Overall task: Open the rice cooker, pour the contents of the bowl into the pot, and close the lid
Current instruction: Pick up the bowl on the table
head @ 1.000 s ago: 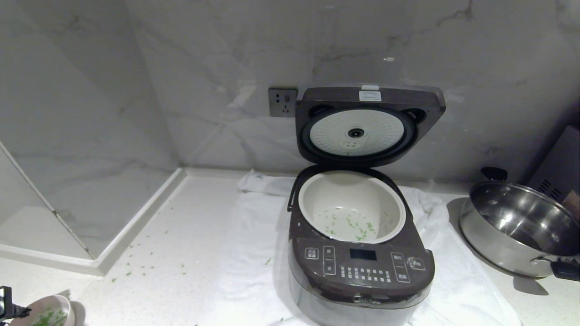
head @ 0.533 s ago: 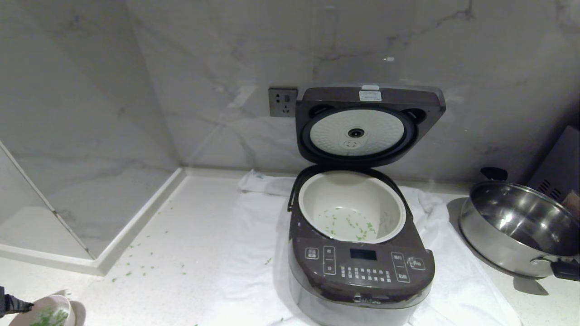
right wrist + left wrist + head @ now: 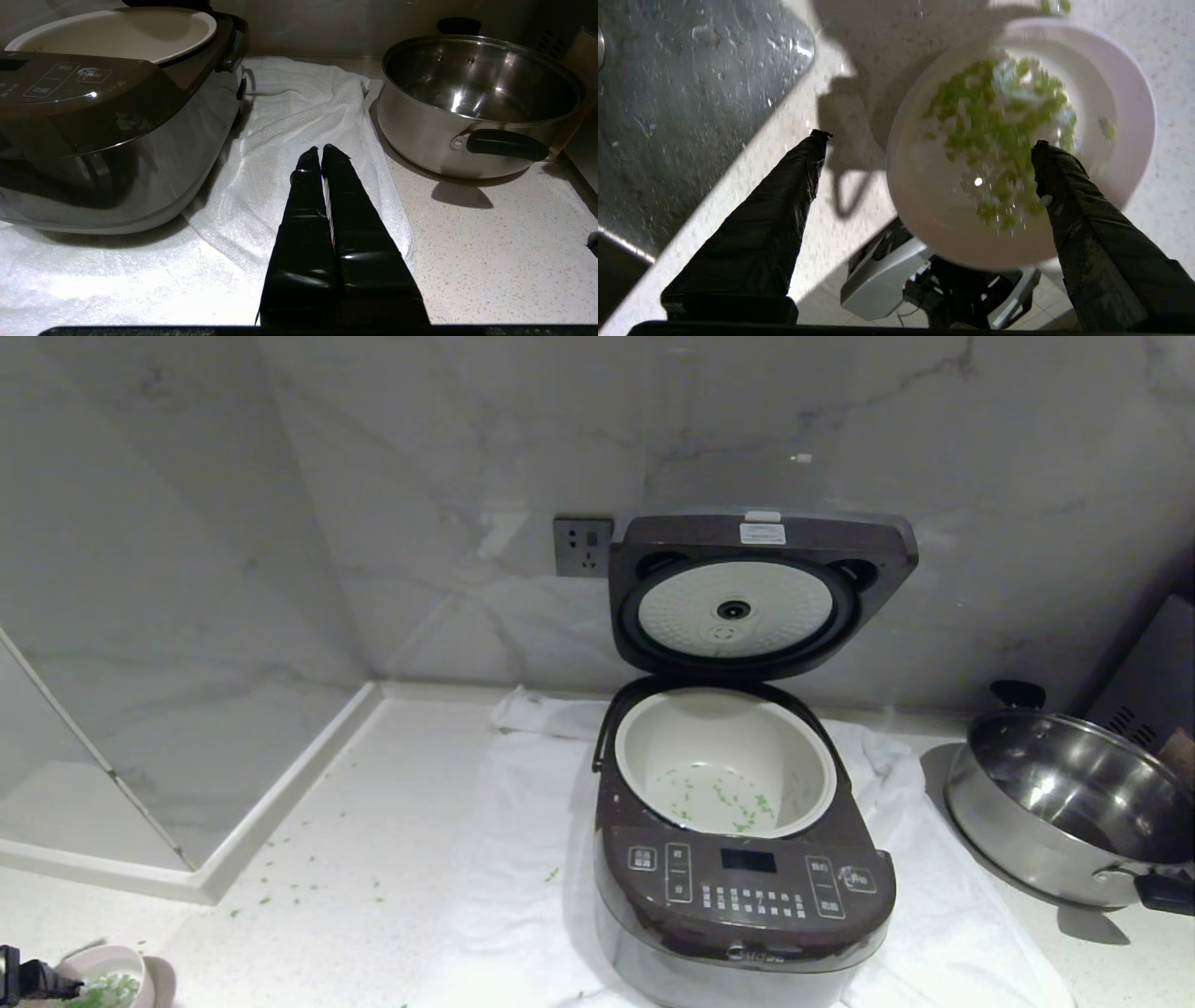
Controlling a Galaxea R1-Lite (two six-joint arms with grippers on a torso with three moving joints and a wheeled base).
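Left gripper (image 3: 929,140) has spread wide since a second ago and come down over the bowl (image 3: 1129,93).

Largest first: the white towel (image 3: 523,859) carries the rice cooker (image 3: 747,887), its lid (image 3: 761,593) standing upright and a few green bits lying in the pot (image 3: 724,756); the steel pan (image 3: 1064,803) sits to its right. At the counter's near-left corner is the bowl — contents (image 3: 994,102) inside — one finger (image 3: 1069,186) over its rim, the other outside. Right gripper (image 3: 321,151), pressed closed, hovers over the towel.
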